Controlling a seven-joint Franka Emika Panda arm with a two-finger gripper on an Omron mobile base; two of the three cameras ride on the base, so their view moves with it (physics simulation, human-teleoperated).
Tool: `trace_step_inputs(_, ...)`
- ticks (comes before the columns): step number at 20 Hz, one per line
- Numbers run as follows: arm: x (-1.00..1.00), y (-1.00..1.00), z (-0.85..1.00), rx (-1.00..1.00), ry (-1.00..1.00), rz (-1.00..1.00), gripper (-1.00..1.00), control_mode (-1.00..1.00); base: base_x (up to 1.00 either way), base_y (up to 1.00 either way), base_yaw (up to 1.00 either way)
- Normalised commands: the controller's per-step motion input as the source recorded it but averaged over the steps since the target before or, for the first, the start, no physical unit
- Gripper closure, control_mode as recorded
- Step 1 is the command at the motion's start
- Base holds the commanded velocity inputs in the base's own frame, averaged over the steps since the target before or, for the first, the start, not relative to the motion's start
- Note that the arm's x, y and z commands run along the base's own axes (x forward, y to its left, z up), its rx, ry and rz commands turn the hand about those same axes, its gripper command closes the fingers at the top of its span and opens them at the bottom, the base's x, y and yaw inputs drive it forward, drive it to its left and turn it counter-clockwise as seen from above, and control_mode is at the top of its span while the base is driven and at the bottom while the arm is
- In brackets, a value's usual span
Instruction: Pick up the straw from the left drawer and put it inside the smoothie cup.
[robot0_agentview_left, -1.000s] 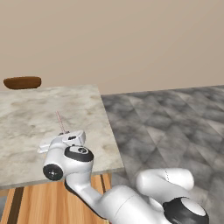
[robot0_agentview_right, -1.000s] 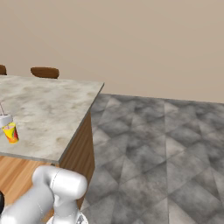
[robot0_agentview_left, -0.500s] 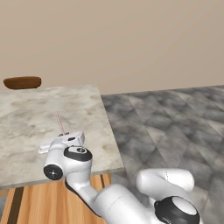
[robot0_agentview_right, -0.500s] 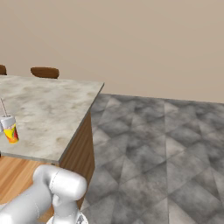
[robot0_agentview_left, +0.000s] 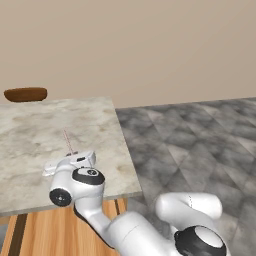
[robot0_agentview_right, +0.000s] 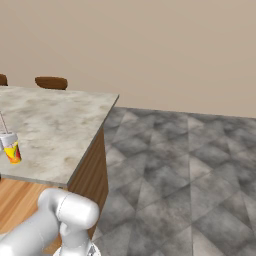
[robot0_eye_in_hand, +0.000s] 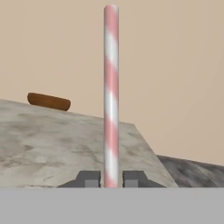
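Observation:
The straw (robot0_eye_in_hand: 111, 96), striped pink and white, rises straight up between my two fingertips (robot0_eye_in_hand: 89, 178), and my gripper (robot0_eye_in_hand: 111, 179) is shut on it low down. In the left base view the hand (robot0_agentview_left: 70, 164) lies over the counter's front part, the thin straw (robot0_agentview_left: 67, 141) leaning up from it, and the smoothie cup is hidden behind the hand. The yellow smoothie cup (robot0_agentview_right: 11, 149) stands near the counter's front edge at the far left, and the straw (robot0_agentview_right: 3, 122) runs down to my hand behind it. The left drawer (robot0_agentview_left: 35, 232) of orange-brown wood is open below the counter.
The marble counter (robot0_agentview_left: 30, 130) ends at a corner on the right, with grey tiled floor (robot0_agentview_left: 200, 135) beyond it. A brown oval stool seat shows just beyond the counter's far edge. A beige wall closes the back.

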Motion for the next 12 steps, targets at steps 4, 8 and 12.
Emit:
trace_step_inputs(4,0.06,0.08,0.01,0.00,0.00,0.00,1.00,-1.00,0.00,0.00,0.00)
trace_step_inputs(8,0.19,0.14,0.00,0.00,0.00,0.00,1.00,-1.00,0.00,0.00,0.00)
trace_step_inputs(12,0.24,0.18,0.00,0.00,0.00,0.00,1.00,-1.00,0.00,0.00,0.00)
